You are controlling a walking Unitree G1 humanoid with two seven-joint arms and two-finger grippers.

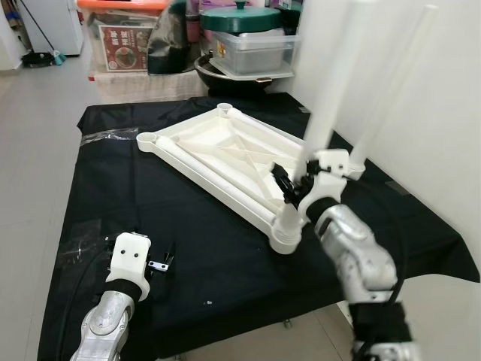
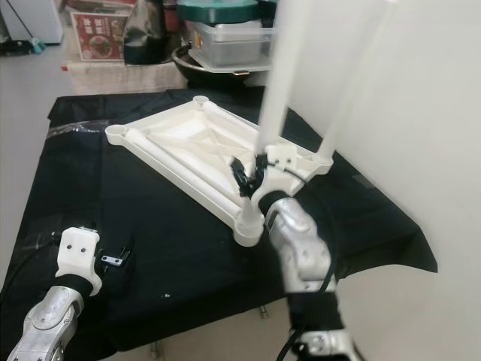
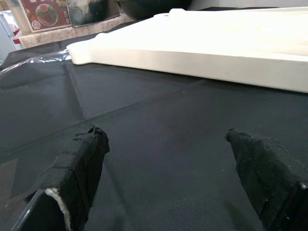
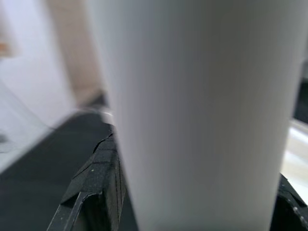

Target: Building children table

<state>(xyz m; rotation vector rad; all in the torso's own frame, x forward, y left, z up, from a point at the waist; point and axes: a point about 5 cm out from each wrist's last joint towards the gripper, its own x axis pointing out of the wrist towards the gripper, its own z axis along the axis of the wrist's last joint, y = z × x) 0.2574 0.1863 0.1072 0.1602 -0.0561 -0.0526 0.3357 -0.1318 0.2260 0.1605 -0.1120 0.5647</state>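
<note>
white plastic leg [image 1: 328,90] stood upright at frame centre-right, clamped by the right gripper [image 1: 294,183] above the tabletop's [image 1: 218,147] near corner socket [image 1: 286,230]; left gripper [image 3: 173,168] gaped wide, empty.

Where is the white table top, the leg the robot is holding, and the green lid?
white table top [image 1: 225,143]: left eye view, ribbed underside.
table leg [image 1: 334,83]: left eye view, mid shaft.
green lid [image 1: 240,16]: left eye view, its top.

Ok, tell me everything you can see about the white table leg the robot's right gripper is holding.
The table leg is a long, smooth white tube, apparently plastic, widening slightly toward its lower end. It stands nearly upright, leaning a little, above the near corner socket of the upside-down white tabletop on the black cloth. The right gripper is shut on its lower part. Whether it is seated in the socket cannot be told. A second leg stands beside it.
</note>
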